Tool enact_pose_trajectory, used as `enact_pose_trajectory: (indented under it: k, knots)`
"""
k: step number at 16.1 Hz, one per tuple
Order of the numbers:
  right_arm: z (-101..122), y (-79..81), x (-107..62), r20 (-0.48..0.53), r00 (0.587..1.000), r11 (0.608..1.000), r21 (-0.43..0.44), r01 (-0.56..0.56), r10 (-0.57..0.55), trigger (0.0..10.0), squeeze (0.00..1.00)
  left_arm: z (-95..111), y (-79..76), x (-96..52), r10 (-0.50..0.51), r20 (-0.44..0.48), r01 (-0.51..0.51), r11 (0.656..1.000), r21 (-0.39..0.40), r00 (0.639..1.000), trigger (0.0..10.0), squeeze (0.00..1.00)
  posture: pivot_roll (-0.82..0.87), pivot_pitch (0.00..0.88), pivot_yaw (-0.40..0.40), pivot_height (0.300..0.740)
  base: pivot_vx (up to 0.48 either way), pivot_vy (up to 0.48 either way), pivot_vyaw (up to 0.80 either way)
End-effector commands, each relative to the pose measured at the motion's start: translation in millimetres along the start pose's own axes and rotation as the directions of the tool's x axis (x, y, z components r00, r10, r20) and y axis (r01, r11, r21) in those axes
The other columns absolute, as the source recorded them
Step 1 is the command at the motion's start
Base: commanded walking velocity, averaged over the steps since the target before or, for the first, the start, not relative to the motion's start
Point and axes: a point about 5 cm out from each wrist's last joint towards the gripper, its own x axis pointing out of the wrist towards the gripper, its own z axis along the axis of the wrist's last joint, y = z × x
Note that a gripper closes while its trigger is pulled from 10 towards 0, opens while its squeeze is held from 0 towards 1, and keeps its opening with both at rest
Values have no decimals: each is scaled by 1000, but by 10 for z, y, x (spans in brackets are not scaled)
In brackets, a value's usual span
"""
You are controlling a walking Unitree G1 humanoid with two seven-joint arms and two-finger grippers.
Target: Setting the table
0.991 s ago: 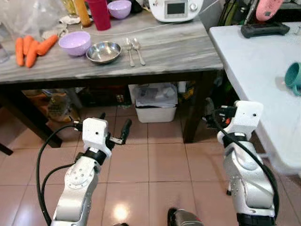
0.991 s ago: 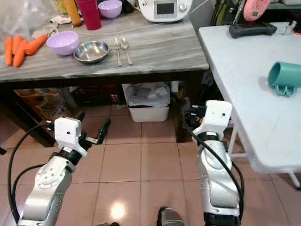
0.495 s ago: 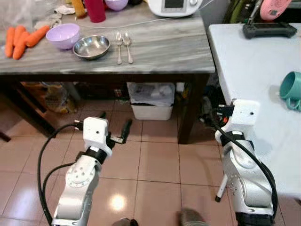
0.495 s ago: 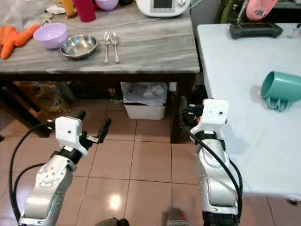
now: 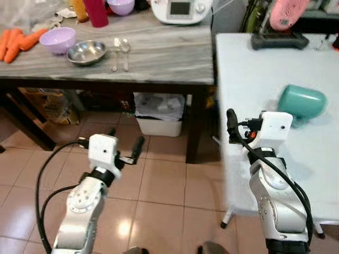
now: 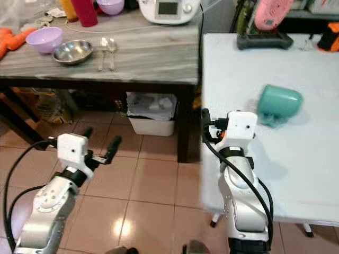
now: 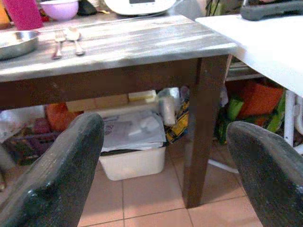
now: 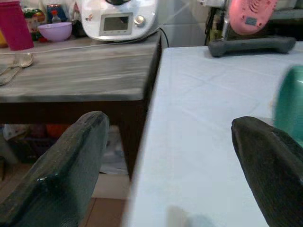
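Note:
A teal mug (image 5: pixel 301 101) lies on its side on the white table (image 5: pixel 249 69) at my right. My right gripper (image 8: pixel 170 156) is open and empty, held at that table's near left edge, left of the mug and apart from it. The grey marble table (image 5: pixel 164 53) on the left carries a lilac bowl (image 5: pixel 57 39), a steel bowl (image 5: pixel 86 52), a fork (image 5: pixel 115 46) and a spoon (image 5: pixel 125 45). My left gripper (image 5: pixel 124 140) is open and empty, high above the tiled floor in front of that table.
Carrots (image 5: pixel 18 42), a red cup (image 5: pixel 98 11), a second lilac bowl (image 5: pixel 121 6) and a white appliance (image 5: pixel 180 9) stand at the marble table's back. A white bin (image 5: pixel 159 114) sits under it beside a dark table leg (image 5: pixel 196 127). A black device (image 5: pixel 278 39) lies far on the white table.
The whole view has swung right, so the white table and the teal mug now lie nearer the middle. Both grippers keep their pose and stay open.

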Motion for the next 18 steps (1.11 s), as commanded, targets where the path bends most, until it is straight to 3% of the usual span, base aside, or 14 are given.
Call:
enact_pose_trajectory:
  k: [1, 8, 12, 18]
  knots:
    - [-1, -33, -12, -3, 1000, 1000, -5, 13, -13, 10000, 0, -3, -48, 6, -24, -3, 24, 1000, 4, 1000, 10000, 0, -179, 164, 66, 740, 0, -322, 0]
    - [-8, -37, -18, -9, 1000, 1000, -15, 17, -17, 10000, 0, -19, -67, 9, -36, -9, 36, 999, -1, 999, 10000, 0, -183, 169, 64, 740, 0, -320, 0]
    - [-12, -34, -32, -13, 1000, 1000, -11, 21, -21, 10000, 0, -35, -108, 10, -41, -11, 41, 999, -21, 999, 10000, 0, -185, 177, 67, 740, 0, 0, 0]
    - [-34, -58, 3, -30, 999, 994, 104, 42, -39, 10000, 0, -33, -165, 38, -96, -18, 96, 995, -36, 995, 10000, 0, -183, 195, 82, 740, 0, 0, 0]
